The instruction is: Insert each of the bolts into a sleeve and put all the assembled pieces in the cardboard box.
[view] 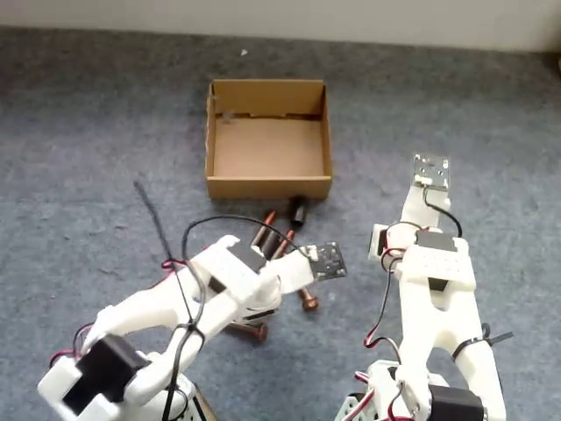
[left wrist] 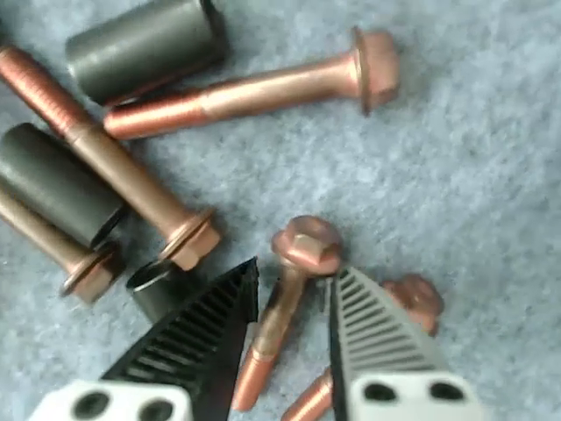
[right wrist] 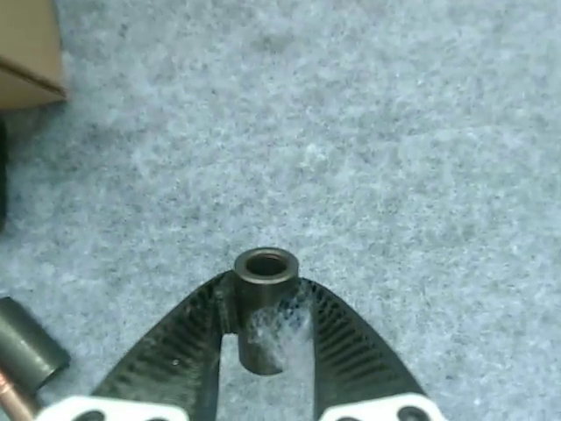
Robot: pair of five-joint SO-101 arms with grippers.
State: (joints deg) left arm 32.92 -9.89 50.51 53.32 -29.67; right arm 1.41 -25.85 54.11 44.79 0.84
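My left gripper (left wrist: 295, 274) is open, its black and pale fingers straddling a copper bolt (left wrist: 307, 247) that lies on the grey carpet. Around it lie more bolts (left wrist: 254, 92) and dark sleeves (left wrist: 145, 44), some overlapping. My right gripper (right wrist: 266, 294) is shut on a dark sleeve (right wrist: 266, 266), held upright with its bore toward the camera. In the high view the left arm (view: 219, 285) leans over the pile of bolts (view: 307, 300) just in front of the cardboard box (view: 267, 189). The right arm (view: 434, 263) stands to the right of the pile.
The box's inside (view: 267, 145) holds nothing. One sleeve (view: 298, 212) lies against the box's front wall. Another sleeve (right wrist: 26, 351) and the box corner (right wrist: 26, 53) are near the right gripper. Bare carpet lies to the right of the box.
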